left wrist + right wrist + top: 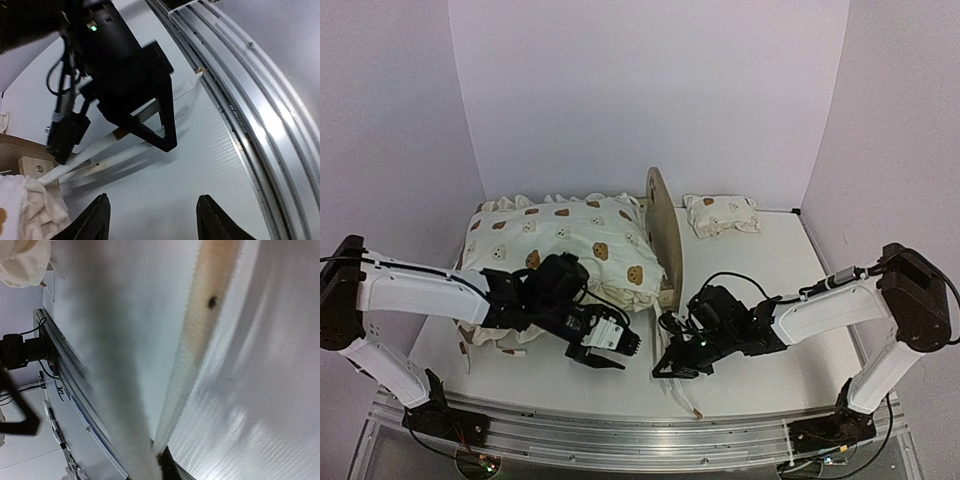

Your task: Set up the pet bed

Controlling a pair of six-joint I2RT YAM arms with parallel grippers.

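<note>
The pet bed (665, 228) stood mid-worktop, its headboard upright and edge-on. The bedding (560, 240) pressed against its left face, and the pillow (720, 215) lay just to its right at the back. Thin slats (112, 159) ran from the frame toward the near rail (250, 100). The left pincer (605, 352) hung open and empty over the bare worktop (165, 190). The right pincer (672, 368) was closed, tips down on the slats. Whether it pinched one I could not tell.
</note>
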